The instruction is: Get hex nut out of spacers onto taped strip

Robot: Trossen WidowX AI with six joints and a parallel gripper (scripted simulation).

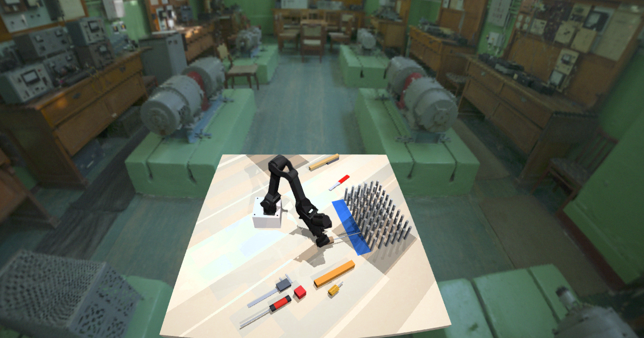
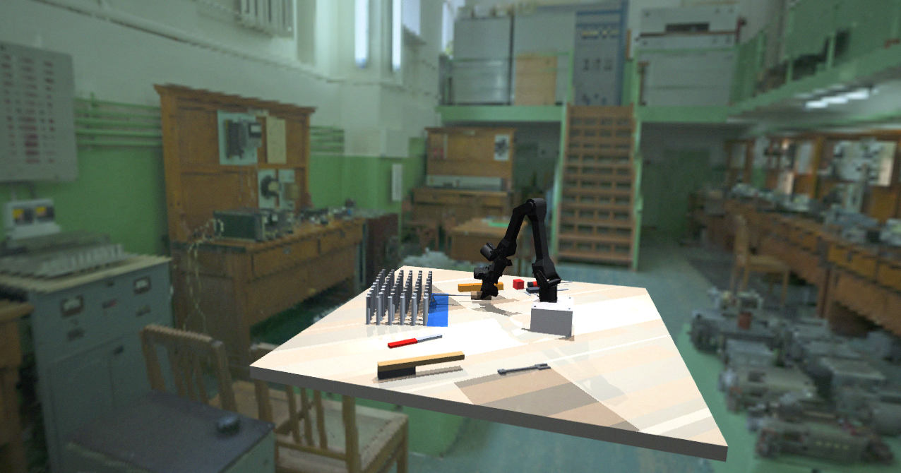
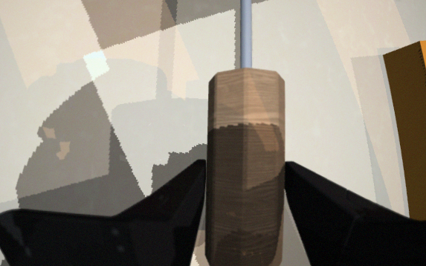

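My gripper point(image 1: 325, 240) point(image 2: 484, 294) point(image 3: 244, 169) is shut on the wooden handle point(image 3: 245, 104) of a tool with a thin metal rod point(image 1: 344, 236) point(image 3: 246, 37). It holds the tool low over the table, beside the blue taped strip point(image 1: 344, 212) point(image 2: 439, 313). The rod crosses above the strip to the near edge of the standing metal spacers point(image 1: 379, 216) point(image 2: 403, 300). Whether its tip is in among them, and the tip's shape, I cannot tell. The spacers look upright. The hex nut cannot be made out in any view.
An orange bar point(image 1: 334, 274) point(image 2: 472, 286) point(image 3: 415, 130) lies near the gripper. Beyond it are a yellow piece point(image 1: 333, 289), a red cube point(image 1: 300, 291), a caliper point(image 1: 283, 284) and a screwdriver point(image 1: 280, 303). A red-handled knife point(image 1: 343, 179) point(image 2: 403, 343), a brush point(image 2: 421, 361) and a wrench point(image 2: 524, 368) lie on the other side.
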